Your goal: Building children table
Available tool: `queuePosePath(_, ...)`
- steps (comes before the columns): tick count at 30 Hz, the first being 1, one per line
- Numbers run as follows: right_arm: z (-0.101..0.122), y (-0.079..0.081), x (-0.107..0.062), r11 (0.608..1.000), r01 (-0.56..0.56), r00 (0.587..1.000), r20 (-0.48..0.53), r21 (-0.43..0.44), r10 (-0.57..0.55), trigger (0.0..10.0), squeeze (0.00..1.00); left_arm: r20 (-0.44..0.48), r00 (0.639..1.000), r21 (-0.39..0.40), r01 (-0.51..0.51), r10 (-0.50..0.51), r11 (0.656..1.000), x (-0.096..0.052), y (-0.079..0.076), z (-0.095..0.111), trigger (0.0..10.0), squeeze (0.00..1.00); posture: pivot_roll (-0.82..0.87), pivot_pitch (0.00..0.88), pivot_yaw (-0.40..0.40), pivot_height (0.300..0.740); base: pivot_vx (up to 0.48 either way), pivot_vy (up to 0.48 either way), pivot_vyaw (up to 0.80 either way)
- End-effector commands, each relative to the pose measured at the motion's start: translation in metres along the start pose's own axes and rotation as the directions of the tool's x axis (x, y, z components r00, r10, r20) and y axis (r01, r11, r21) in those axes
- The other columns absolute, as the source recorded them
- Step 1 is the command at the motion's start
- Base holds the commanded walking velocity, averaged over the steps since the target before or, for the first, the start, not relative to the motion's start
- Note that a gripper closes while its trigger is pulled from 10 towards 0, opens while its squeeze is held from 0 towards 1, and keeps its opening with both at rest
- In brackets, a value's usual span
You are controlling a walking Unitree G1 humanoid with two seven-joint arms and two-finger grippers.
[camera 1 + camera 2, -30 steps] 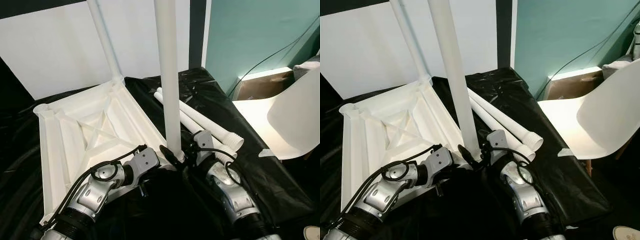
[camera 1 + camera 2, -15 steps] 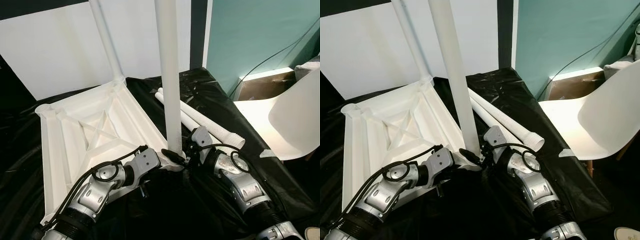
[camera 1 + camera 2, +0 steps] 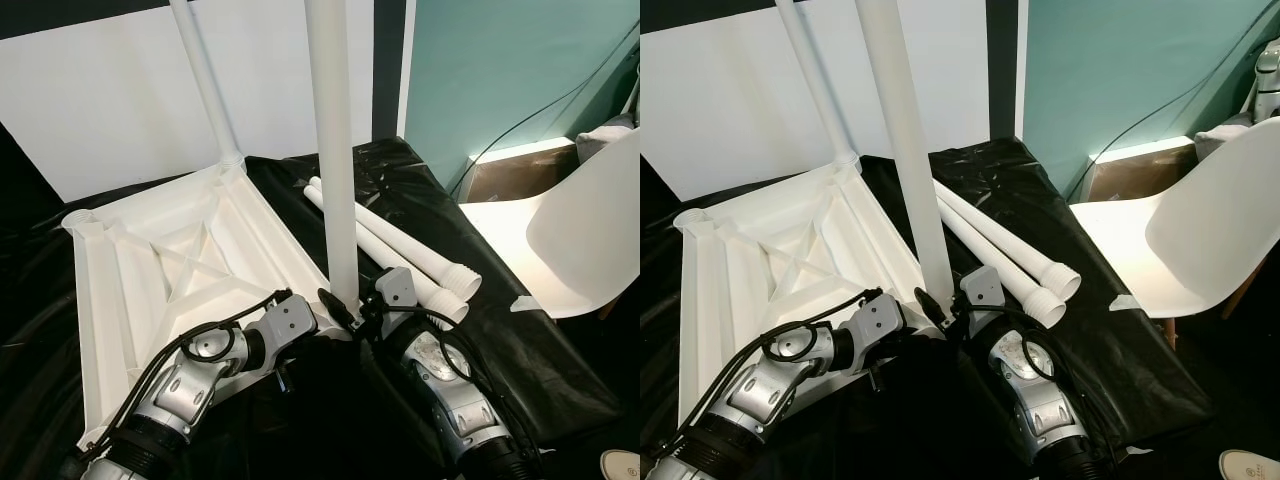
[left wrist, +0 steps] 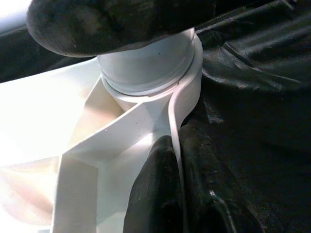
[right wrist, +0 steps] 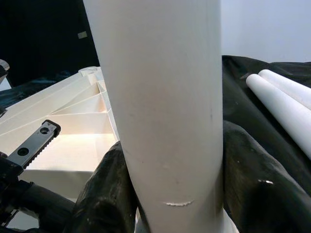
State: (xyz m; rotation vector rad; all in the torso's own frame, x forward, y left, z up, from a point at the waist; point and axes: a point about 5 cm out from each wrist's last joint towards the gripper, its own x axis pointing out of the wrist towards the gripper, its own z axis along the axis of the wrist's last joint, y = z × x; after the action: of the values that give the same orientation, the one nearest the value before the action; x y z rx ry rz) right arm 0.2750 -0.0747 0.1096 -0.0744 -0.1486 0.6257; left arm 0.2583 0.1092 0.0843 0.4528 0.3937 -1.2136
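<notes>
A white tabletop (image 3: 170,260) lies upside down on the black sheet. One white leg (image 3: 333,150) stands upright in its near right corner socket (image 4: 150,73). Another leg (image 3: 205,80) stands in the far corner. My right gripper (image 3: 362,303) is shut on the near leg (image 5: 165,107) just above the socket, fingers (image 5: 104,194) on both sides. My left gripper (image 3: 325,303) is shut on the tabletop's thin rim (image 4: 176,145) beside that socket. Two loose legs (image 3: 400,245) lie side by side to the right.
A white chair (image 3: 580,230) stands close on the right, past the edge of the sheet-covered surface (image 3: 560,380). A white panel (image 3: 110,100) and a teal wall (image 3: 500,70) with a cable are behind. A shoe (image 3: 622,463) is on the floor at bottom right.
My right forearm swung out to the right, then back in, with its gripper staying shut on the upright leg. The left arm held still. The camera shifted slightly.
</notes>
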Motion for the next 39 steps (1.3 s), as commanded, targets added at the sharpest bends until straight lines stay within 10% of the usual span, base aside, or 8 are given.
queuePosePath(1,0.004,-0.043,-0.009,0.969,0.247,0.969,-0.008,-0.008,-0.248,10.0,0.0,-0.132,0.972,-0.158,0.173,-0.194,0.972,0.01,-0.041,-0.046,10.0,0.0,0.13,0.0,0.05,0.74,0.0,0.0,0.0)
queuePosePath(3,0.002,-0.04,-0.007,0.981,0.193,0.981,-0.028,0.004,-0.193,10.0,1.0,-0.13,0.973,-0.158,0.171,-0.192,0.972,0.011,-0.041,-0.046,10.0,0.0,0.13,0.0,0.05,0.74,0.0,0.0,0.0)
queuePosePath(9,0.004,-0.031,-0.004,0.997,0.079,0.996,-0.039,0.017,-0.079,10.0,1.0,-0.127,0.972,-0.16,0.175,-0.196,0.972,0.012,-0.042,-0.046,10.0,0.0,0.13,0.0,0.05,0.74,0.0,0.0,0.0)
queuePosePath(10,0.004,-0.028,-0.004,0.999,0.029,0.999,-0.043,0.013,-0.028,10.0,0.0,-0.127,0.972,-0.16,0.176,-0.197,0.971,0.012,-0.042,-0.045,10.0,0.0,0.12,0.0,0.051,0.74,0.0,0.0,0.0)
queuePosePath(24,0.021,-0.048,0.007,0.967,-0.22,0.975,-0.057,-0.127,0.215,10.0,0.0,-0.126,0.971,-0.155,0.184,-0.204,0.971,0.013,-0.04,-0.045,10.0,0.0,0.11,0.0,0.057,0.74,0.0,0.0,0.0)
queuePosePath(26,0.022,-0.047,0.008,0.963,-0.235,0.972,-0.059,-0.13,0.229,7.8,0.0,-0.126,0.971,-0.155,0.184,-0.204,0.971,0.013,-0.04,-0.045,10.0,0.0,0.11,0.0,0.057,0.74,0.0,0.0,0.0)
queuePosePath(27,0.018,-0.044,0.011,0.948,-0.287,0.956,-0.099,-0.137,0.276,0.0,0.0,-0.125,0.971,-0.156,0.182,-0.202,0.971,0.014,-0.041,-0.045,10.0,0.0,0.12,0.0,0.052,0.74,0.0,0.0,0.0)
queuePosePath(39,0.0,-0.014,0.006,0.991,-0.135,0.987,-0.09,0.015,0.135,0.0,0.0,-0.115,0.975,-0.165,0.172,-0.192,0.971,0.015,-0.041,-0.045,10.0,0.0,0.13,0.0,0.034,0.74,0.0,0.0,0.0)
